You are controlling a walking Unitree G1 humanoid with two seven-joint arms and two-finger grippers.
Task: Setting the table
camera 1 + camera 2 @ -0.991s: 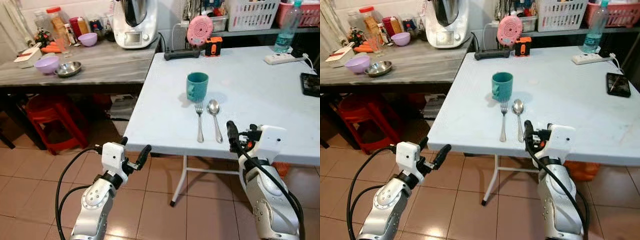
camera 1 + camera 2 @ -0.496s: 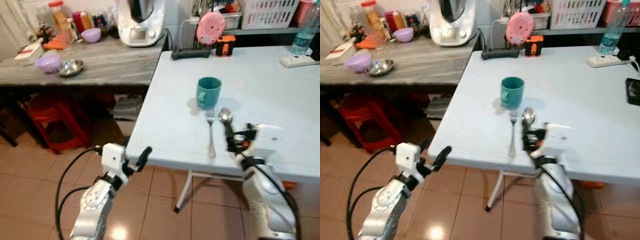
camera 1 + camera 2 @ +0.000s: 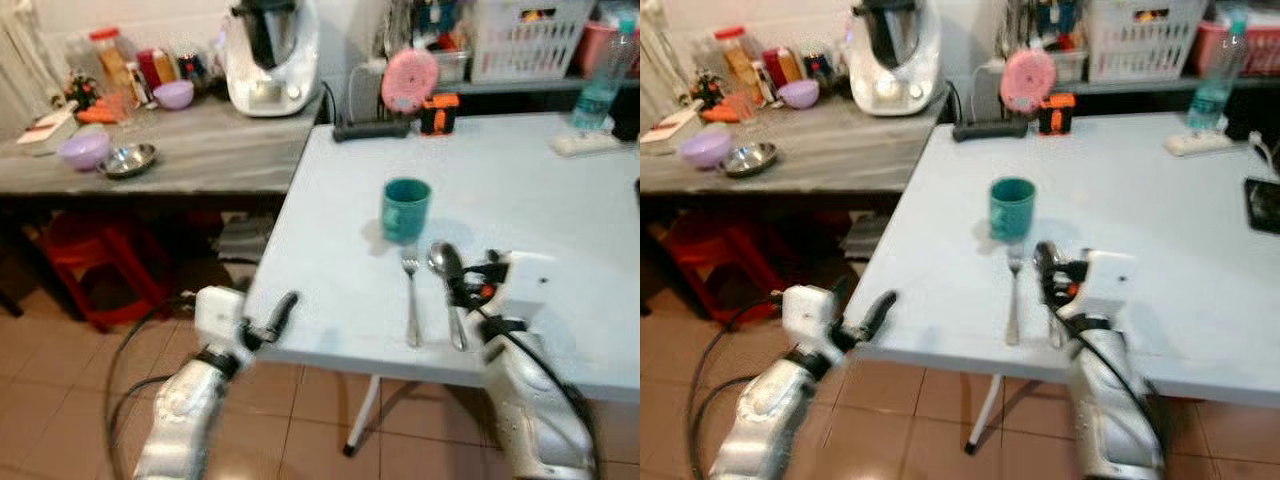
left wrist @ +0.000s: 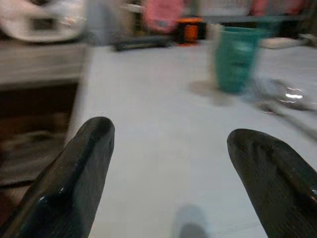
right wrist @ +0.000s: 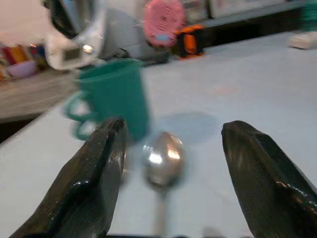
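Two utensils: a fork [image 3: 410, 297] and a spoon [image 3: 446, 288] lay side by side near the front edge of the table [image 3: 520, 190], handles toward the robot, the fork on the robot's left.
Mug: a teal mug [image 3: 405, 209] stood upright just behind the fork's tines, its handle turned toward the left.
Right gripper: the right gripper [image 5: 166, 171] hovered over the spoon's handle; its fingers [image 5: 96, 183] were spread wide, touching nothing.
Left gripper: the left gripper [image 4: 171, 193] was held off the table's front left corner, pointing across the tabletop; its fingers [image 4: 74, 183] stood apart and held nothing.
Table, far edge: a black power strip [image 3: 375, 127], a pink round object [image 3: 411, 81] and a small orange device [image 3: 437, 113] sat along the back; a white power strip [image 3: 588, 143] lay toward the right.
Counter: a grey counter [image 3: 200, 150] to the left carried a white kitchen machine [image 3: 270, 55], two purple bowls [image 3: 83, 151], a steel bowl [image 3: 129, 160] and jars [image 3: 108, 60].
Below counter: a red stool [image 3: 85, 260] stood on the tiled floor [image 3: 60, 400].
Image quality: both head views were motion-blurred.
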